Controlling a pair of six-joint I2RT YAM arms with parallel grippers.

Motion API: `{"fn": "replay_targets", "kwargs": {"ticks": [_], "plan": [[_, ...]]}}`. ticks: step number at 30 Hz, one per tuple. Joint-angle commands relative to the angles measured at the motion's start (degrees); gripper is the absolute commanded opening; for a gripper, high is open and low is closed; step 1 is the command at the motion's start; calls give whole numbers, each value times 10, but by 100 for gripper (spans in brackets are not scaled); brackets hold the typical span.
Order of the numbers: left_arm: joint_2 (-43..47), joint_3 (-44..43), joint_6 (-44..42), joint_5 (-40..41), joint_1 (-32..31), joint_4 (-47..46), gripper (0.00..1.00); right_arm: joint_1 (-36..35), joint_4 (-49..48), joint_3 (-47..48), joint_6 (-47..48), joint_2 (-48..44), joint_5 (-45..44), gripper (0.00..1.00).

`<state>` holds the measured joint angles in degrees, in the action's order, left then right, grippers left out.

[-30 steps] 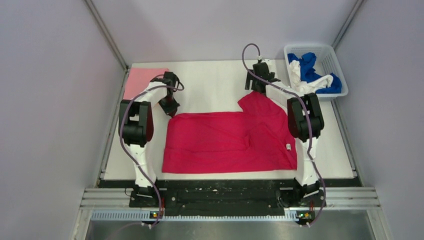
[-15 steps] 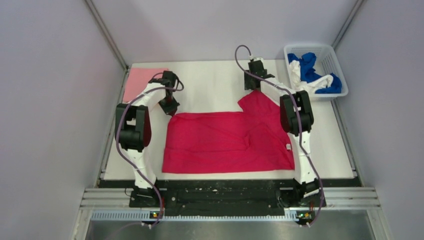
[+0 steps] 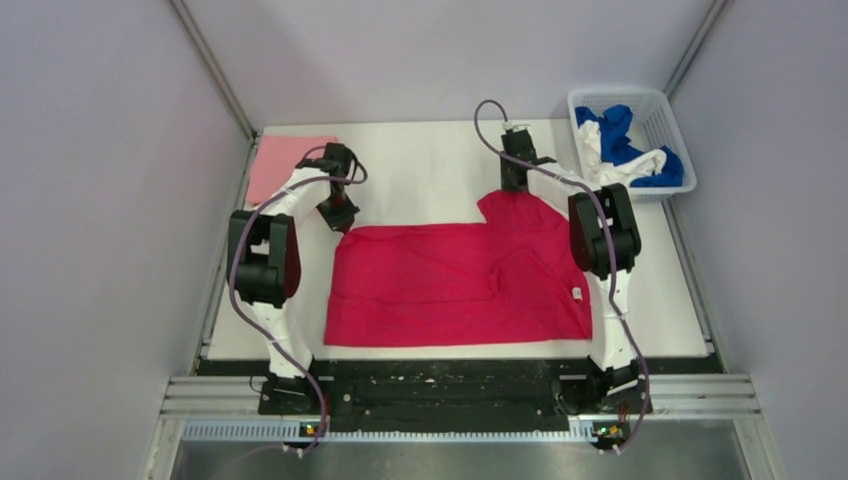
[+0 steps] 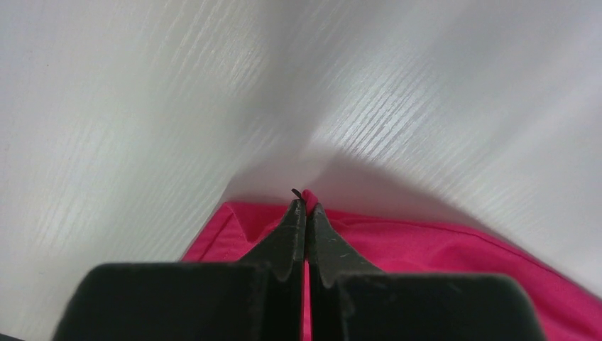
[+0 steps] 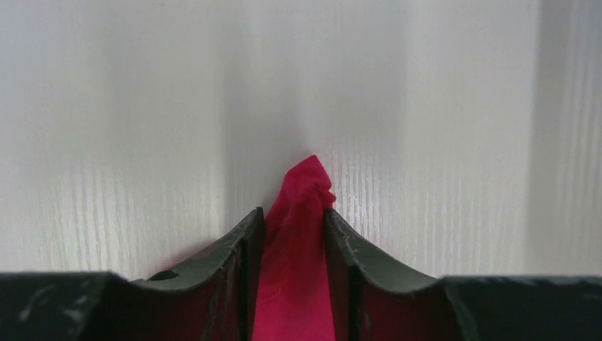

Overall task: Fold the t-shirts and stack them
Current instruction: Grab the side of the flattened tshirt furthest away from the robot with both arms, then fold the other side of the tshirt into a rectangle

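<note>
A crimson-pink t-shirt [image 3: 460, 285] lies spread across the middle of the white table, its sleeve poking toward the back right. My left gripper [image 3: 342, 222] sits at the shirt's back left corner. In the left wrist view this gripper [image 4: 306, 206] is shut on a thin pinch of the crimson cloth [image 4: 426, 249]. My right gripper [image 3: 513, 185] is at the tip of the sleeve. In the right wrist view it [image 5: 293, 220] has a bunched fold of crimson cloth [image 5: 305, 185] filling the gap between its fingers, touching both.
A folded light pink t-shirt [image 3: 283, 163] lies flat at the back left corner of the table. A white mesh basket [image 3: 655, 105] at the back right holds a blue t-shirt [image 3: 615, 125] and a white t-shirt [image 3: 625, 168]. Grey walls enclose both sides.
My right gripper has shifted slightly toward the front of the table, onto the sleeve tip and its jaws have narrowed around the cloth. The left gripper has stayed at its corner.
</note>
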<state>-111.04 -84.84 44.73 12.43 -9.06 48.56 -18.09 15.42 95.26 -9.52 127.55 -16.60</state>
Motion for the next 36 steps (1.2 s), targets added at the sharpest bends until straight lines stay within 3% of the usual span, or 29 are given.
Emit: {"fn": "replay_targets", "kwargs": {"ticks": [1, 4, 7, 12, 24, 36], "plan": [[38, 1, 4, -3, -4, -9, 0, 2, -11, -13, -11, -18, -2, 28], [39, -1, 3, -4, -4, -8, 0, 2, -19, -8, -16, -17, -5, 7], [41, -2, 1, -11, -4, -8, 0, 2, -32, -11, -16, -28, -9, 0], [60, 17, 0, -9, -7, -8, 0, 2, -69, -70, 0, -99, -14, 0], [170, 127, 1, -11, -23, -30, 0, 2, -143, -343, 39, -360, 1, 0], [281, 234, 6, 18, -32, -33, 0, 2, -125, -494, 18, -581, 15, 0]]}}
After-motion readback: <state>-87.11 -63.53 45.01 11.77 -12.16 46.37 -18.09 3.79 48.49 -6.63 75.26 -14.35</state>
